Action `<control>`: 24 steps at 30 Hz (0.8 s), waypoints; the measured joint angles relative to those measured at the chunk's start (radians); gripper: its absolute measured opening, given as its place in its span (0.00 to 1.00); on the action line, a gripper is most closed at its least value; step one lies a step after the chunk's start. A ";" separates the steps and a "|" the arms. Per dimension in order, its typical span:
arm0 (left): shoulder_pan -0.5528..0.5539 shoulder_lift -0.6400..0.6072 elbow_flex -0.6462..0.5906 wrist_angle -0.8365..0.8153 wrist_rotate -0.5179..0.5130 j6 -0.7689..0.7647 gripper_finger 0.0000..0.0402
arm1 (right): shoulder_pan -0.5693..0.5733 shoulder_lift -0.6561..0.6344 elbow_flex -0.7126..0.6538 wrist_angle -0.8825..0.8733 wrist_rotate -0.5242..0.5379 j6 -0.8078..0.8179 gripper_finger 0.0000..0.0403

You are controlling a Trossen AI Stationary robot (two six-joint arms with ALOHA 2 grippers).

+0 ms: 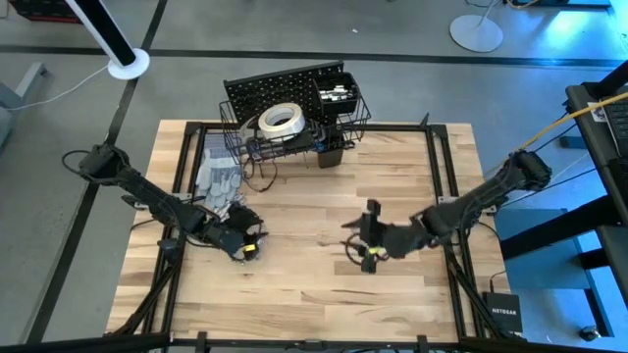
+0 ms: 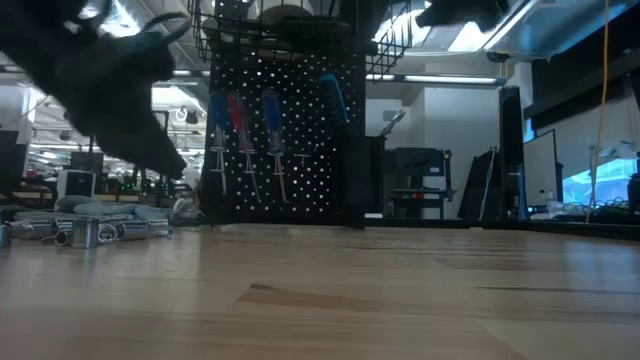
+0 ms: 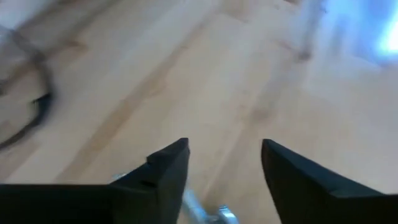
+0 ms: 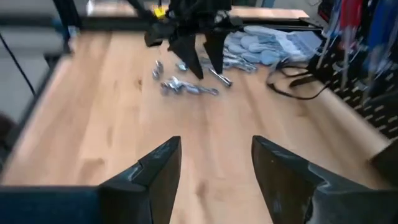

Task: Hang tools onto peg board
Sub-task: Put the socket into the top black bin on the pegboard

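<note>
The black peg board (image 1: 285, 90) stands at the table's far edge. Its wire basket holds a white tape roll (image 1: 280, 120). Blue- and red-handled screwdrivers (image 2: 240, 125) hang on its face. Several silver metal tools (image 4: 186, 86) lie flat on the table at the left, also in the low view (image 2: 90, 232). My left gripper (image 4: 204, 67) is open, pointing down just over these tools. One silver tool (image 3: 205, 211) shows between its fingers. My right gripper (image 4: 216, 146) is open and empty over bare table, right of centre (image 1: 368, 250).
Grey fabric gloves (image 1: 218, 176) lie left of the peg board, beyond the silver tools. A black cable (image 4: 298, 84) curls on the table in front of the board. A black frame (image 1: 446, 196) runs round the table's edges. Bare wood lies between the two grippers.
</note>
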 joint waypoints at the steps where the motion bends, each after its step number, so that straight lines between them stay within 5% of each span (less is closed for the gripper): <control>1: 0.015 0.000 0.019 -0.001 0.057 0.035 0.52 | 0.017 0.006 -0.045 0.077 0.022 0.036 0.49; 6: 0.035 -0.001 0.157 -0.188 0.302 0.070 0.60 | 0.085 0.082 -0.223 0.484 0.134 0.160 0.49; 11: -0.028 -0.001 0.281 -0.528 0.415 0.014 0.60 | 0.121 0.235 -0.272 0.742 0.226 0.209 0.49; 17: -0.109 -0.001 0.274 -0.672 0.540 -0.049 0.60 | 0.109 0.373 -0.251 0.805 0.203 0.204 0.49; 24: -0.153 0.000 0.202 -0.647 0.529 -0.054 0.60 | 0.082 0.387 -0.246 0.802 0.160 0.177 0.49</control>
